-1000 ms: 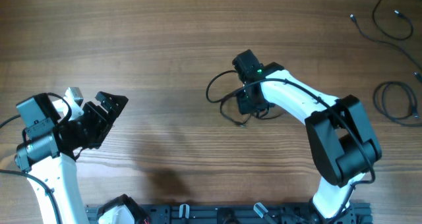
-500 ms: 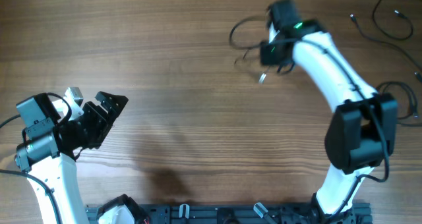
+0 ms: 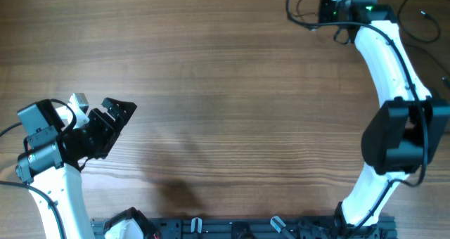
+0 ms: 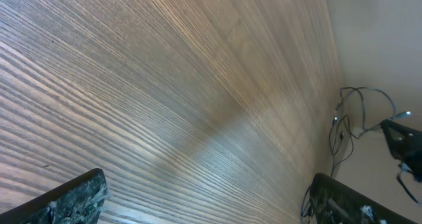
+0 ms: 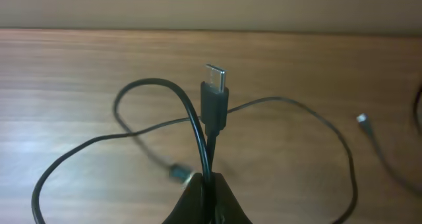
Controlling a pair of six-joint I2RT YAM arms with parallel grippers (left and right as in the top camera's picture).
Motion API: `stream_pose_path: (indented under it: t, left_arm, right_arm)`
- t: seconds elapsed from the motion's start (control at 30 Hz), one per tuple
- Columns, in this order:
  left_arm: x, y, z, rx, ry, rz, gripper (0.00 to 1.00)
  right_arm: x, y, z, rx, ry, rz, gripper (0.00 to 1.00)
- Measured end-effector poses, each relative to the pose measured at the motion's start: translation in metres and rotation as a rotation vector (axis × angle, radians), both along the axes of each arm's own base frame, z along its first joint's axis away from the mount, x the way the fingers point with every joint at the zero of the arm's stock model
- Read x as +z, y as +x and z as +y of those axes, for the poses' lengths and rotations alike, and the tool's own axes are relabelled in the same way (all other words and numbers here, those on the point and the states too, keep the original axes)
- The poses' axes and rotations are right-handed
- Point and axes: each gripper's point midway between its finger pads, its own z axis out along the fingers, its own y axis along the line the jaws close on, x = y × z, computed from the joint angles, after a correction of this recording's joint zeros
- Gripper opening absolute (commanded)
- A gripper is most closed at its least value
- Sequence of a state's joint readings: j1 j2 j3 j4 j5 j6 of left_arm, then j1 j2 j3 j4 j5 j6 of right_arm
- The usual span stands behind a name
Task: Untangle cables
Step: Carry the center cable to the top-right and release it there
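Wooden tabletop lies beneath the right gripper, which pinches a cable below its plug. It seems to be carrying it aside; next comes lowering and releasing. The left gripper is spread.

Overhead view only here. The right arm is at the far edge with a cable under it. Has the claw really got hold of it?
Observer: Yes. The right wrist view shows the right claw shut on the cable, two strands entering it.
Operator: Where's the plug?
Observer: The plug stands upright just above the claw.
Operator: And the other arm?
Observer: The left claw is open, only bare table between its fingers.
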State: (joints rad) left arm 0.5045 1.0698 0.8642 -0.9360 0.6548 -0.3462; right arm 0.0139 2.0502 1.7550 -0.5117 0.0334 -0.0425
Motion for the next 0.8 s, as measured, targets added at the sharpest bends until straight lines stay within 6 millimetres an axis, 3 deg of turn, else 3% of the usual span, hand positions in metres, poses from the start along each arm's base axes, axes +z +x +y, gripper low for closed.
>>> stream_pose_path:
  t: [0.1,0.13,0.17,0.2,0.23,0.37,0.57,0.67,0.8]
  left_arm:
    - [0.000,0.000,0.000,0.000,0.000,0.000,1.00]
    - [0.000,0.000,0.000,0.000,0.000,0.000,1.00]
    - [0.000,0.000,0.000,0.000,0.000,0.000,1.00]
    - [0.000,0.000,0.000,0.000,0.000,0.000,1.00]
    - [0.000,0.000,0.000,0.000,0.000,0.000,1.00]
    - [0.000,0.000,0.000,0.000,0.000,0.000,1.00]
    - [0.000,0.000,0.000,0.000,0.000,0.000,1.00]
    - [0.000,0.000,0.000,0.000,0.000,0.000,1.00]
    - [0.000,0.000,0.000,0.000,0.000,0.000,1.00]
  right_arm:
    - [-0.033,0.006,-0.004,0.032,-0.031,0.047,0.05]
    - [-0.046,0.006,-0.004,0.049,-0.042,0.071,0.13]
    - [-0.058,0.006,-0.003,0.062,-0.052,0.092,0.28]
    - [-0.071,0.005,-0.003,0.077,-0.061,0.116,0.82]
    - [-0.080,0.004,-0.002,0.086,-0.066,0.133,1.00]
    - [-0.109,-0.005,-0.002,0.102,-0.073,0.215,1.00]
    - [-0.108,-0.019,-0.006,0.064,-0.071,0.268,1.00]
    - [-0.073,-0.026,-0.008,0.022,-0.050,0.237,0.99]
    - [0.024,-0.054,-0.008,-0.044,0.001,0.125,1.00]
